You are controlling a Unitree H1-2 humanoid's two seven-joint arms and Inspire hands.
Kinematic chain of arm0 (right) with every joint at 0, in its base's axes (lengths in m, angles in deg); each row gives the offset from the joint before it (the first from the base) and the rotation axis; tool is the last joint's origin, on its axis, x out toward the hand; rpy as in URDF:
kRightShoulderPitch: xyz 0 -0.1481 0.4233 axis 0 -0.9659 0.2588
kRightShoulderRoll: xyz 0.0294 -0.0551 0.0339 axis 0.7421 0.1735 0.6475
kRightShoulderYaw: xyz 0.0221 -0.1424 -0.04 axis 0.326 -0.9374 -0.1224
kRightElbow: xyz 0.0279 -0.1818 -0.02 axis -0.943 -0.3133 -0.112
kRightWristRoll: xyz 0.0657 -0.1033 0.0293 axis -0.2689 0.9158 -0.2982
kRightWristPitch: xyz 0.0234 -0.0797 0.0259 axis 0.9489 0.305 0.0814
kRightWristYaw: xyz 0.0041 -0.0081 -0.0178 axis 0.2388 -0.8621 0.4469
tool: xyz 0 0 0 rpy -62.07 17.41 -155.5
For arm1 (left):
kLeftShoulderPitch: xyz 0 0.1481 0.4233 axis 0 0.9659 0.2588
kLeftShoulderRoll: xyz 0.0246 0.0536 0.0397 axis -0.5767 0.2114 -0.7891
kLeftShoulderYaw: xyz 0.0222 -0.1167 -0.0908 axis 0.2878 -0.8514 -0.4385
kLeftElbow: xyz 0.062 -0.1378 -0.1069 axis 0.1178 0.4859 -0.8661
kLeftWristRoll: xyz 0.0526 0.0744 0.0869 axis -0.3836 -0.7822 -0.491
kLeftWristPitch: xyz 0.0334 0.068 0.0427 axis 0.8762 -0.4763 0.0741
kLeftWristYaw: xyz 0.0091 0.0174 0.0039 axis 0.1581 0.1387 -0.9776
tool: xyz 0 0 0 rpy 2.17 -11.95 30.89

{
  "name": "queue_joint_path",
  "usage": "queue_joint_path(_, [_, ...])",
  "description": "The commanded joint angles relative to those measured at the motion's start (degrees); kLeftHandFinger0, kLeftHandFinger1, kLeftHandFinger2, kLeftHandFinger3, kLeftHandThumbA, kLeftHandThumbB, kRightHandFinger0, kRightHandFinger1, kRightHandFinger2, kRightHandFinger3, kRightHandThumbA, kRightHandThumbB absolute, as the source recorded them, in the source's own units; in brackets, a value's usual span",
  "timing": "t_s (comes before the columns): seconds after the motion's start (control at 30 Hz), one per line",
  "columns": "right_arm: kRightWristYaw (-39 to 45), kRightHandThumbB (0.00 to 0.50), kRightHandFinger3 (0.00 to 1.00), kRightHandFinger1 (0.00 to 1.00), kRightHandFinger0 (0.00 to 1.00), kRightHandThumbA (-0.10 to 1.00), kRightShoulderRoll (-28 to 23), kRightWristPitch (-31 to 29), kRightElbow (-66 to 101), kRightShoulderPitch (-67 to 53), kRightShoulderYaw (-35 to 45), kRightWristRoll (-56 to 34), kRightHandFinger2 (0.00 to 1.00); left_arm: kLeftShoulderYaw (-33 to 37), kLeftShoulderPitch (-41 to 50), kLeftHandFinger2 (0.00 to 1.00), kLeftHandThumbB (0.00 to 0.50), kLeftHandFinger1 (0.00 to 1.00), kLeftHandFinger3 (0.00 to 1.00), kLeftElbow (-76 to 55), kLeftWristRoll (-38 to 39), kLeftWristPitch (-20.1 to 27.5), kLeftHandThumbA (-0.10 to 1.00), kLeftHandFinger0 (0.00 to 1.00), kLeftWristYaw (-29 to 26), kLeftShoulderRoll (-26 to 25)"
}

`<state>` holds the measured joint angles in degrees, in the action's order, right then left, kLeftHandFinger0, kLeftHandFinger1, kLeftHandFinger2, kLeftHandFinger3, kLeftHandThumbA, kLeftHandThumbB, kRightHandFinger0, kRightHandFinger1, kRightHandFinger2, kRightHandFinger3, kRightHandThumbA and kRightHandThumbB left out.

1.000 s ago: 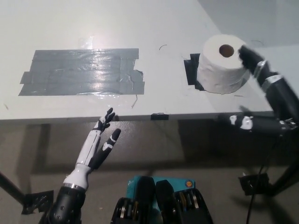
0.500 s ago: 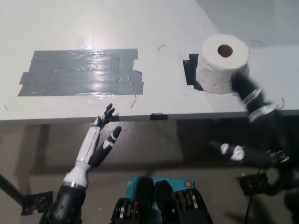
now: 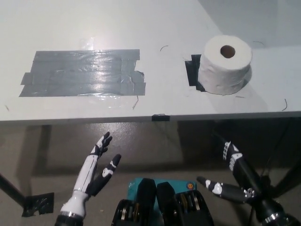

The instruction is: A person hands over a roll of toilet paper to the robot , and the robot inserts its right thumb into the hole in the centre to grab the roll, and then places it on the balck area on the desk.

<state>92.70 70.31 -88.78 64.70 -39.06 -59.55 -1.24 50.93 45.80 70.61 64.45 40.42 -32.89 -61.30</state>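
At the far left, the white left hand (image 3: 96, 165) rests below the near edge of the bench (image 3: 155, 28), fingers spread and holding nothing. On the bench top above it lies a broad patch of grey tape (image 3: 82, 73), glossy under the light. Further right, a small black patch (image 3: 194, 69) shows beside the toilet paper roll (image 3: 225, 65), which stands upright with its centre hole facing up, covering most of that dark area and touching nothing else. At the lower right, the black right hand (image 3: 231, 176) hangs under the bench edge, well apart from the roll, fingers loosely apart and empty. By my reading the placing step is done: the roll sits on the black area and is released. What remains seems only to bring the right arm to rest.
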Motion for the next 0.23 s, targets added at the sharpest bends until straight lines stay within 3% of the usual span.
queue_joint_path(0.0, [-1.8,0.263,1.0,1.0,1.0,0.78,0.0,-5.0,-1.8,-0.4,-0.5,1.0,1.0,0.1,1.4,1.0,0.175,1.0,1.0,-2.5,-0.2,1.9,0.83,1.0,-0.7,-0.1])
queue_joint_path(0.2, [-1.4,0.265,1.0,1.0,1.0,0.77,0.0,-5.2,-3.6,-0.5,-1.0,0.8,1.0,0.1,2.5,1.0,0.161,1.0,1.0,-3.0,-0.5,2.0,0.82,1.0,-0.8,-0.5])
